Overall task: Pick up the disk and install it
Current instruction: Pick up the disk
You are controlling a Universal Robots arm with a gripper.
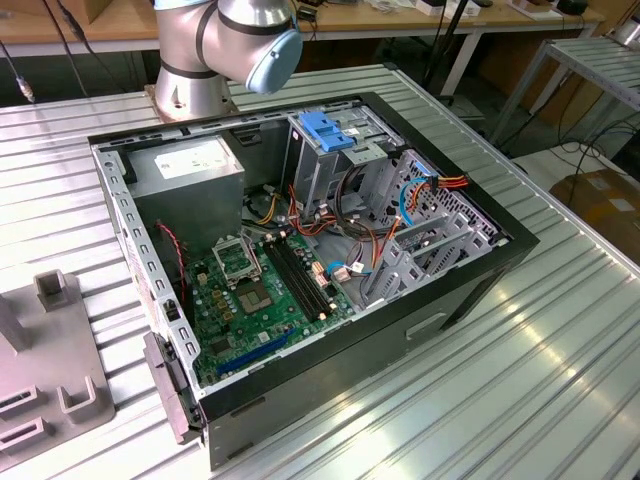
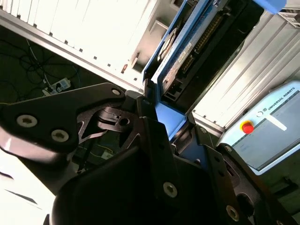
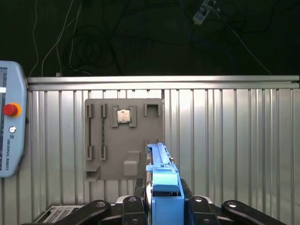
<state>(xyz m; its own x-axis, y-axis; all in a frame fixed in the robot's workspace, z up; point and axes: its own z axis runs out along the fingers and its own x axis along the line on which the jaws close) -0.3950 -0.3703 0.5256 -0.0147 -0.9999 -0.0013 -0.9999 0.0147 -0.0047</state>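
Observation:
In both wrist views my gripper (image 3: 165, 208) (image 2: 161, 119) is shut on the disk (image 3: 161, 180) (image 2: 197, 51). Black fingers (image 3: 133, 206) press on either side of it. The disk is a dark flat drive with bright blue side rails, seen edge-on and held off the ribbed metal table (image 3: 234, 140). Its connector end and a strip of white label show in the second wrist view. In the exterior view the open computer case (image 1: 470, 290) lies on the table, with a metal drive cage (image 1: 320, 165) carrying a blue latch (image 1: 330, 130) at its far side.
A grey fixture plate (image 3: 124, 154) (image 1: 50, 370) holding a small chip (image 3: 123, 115) lies on the table beyond the disk. A teach pendant (image 3: 9, 126) (image 2: 272, 126) rests near the table edge. Inside the case are a power-supply box (image 1: 190, 170), the motherboard (image 1: 260, 290) and loose cables (image 1: 360, 255). The arm's base (image 1: 230, 40) stands behind the case.

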